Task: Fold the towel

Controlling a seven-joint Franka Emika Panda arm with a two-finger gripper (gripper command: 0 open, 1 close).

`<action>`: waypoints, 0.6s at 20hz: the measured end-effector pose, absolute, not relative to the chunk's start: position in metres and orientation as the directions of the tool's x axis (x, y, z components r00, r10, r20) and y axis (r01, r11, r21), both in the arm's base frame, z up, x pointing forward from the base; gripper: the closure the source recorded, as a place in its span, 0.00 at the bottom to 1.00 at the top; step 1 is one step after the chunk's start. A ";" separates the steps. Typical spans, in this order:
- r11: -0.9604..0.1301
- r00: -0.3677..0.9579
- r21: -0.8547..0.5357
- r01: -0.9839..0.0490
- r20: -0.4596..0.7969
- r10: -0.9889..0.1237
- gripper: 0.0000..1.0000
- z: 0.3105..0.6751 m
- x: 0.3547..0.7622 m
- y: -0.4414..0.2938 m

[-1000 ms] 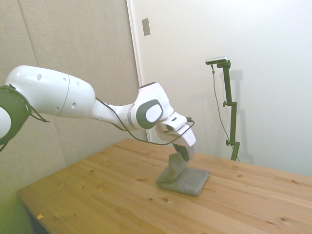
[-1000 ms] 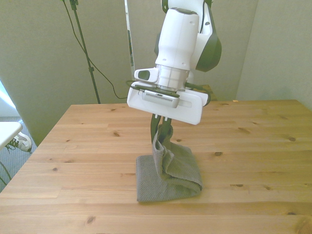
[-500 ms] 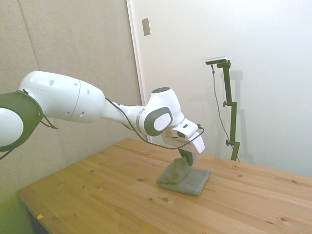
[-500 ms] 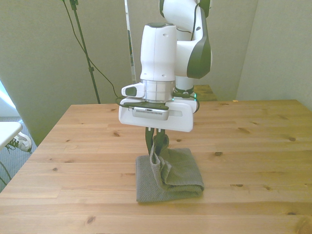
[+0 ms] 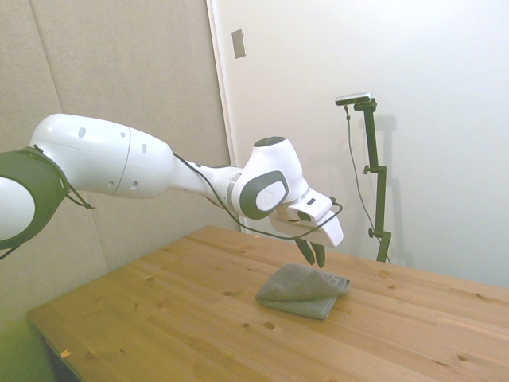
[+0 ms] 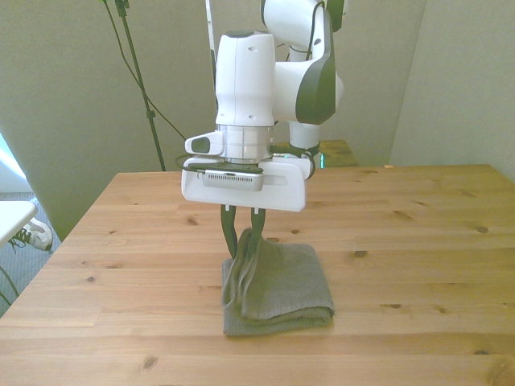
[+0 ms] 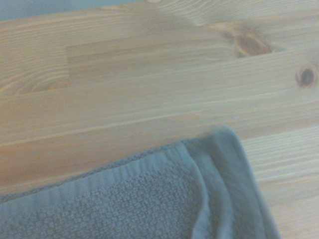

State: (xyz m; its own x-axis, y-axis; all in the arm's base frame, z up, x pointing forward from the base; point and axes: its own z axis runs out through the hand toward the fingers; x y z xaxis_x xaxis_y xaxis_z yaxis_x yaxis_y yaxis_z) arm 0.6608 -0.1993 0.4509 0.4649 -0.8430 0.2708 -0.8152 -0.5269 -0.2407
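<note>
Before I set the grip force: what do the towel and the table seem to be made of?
The towel looks like soft grey terry cloth: nubby looped weave, flat hemmed border, limp folds. The table looks like light pine planks, showing knots and grain, with a smooth, perhaps sealed, finish.

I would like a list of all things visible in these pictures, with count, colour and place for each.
towel: one, dark grey, folded in layers, lying on the table under the gripper.
table: one, light wood with knots, carrying the towel.
wall plate: one, grey, high on the wall in the side view.
shoe: one, white, on the floor at the front view's left edge.
arm: one, white, reaching over the table.
gripper: one, dark fingers apart, just above the towel.
</note>
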 end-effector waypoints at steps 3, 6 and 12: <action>-0.548 0.494 -0.241 -0.801 0.253 -0.832 0.00 0.474 0.649 -0.184; -0.575 0.555 -0.219 -0.788 0.149 -0.818 0.00 0.495 0.617 -0.158; -0.655 0.649 -0.157 -0.739 0.094 -0.755 0.00 0.513 0.525 -0.083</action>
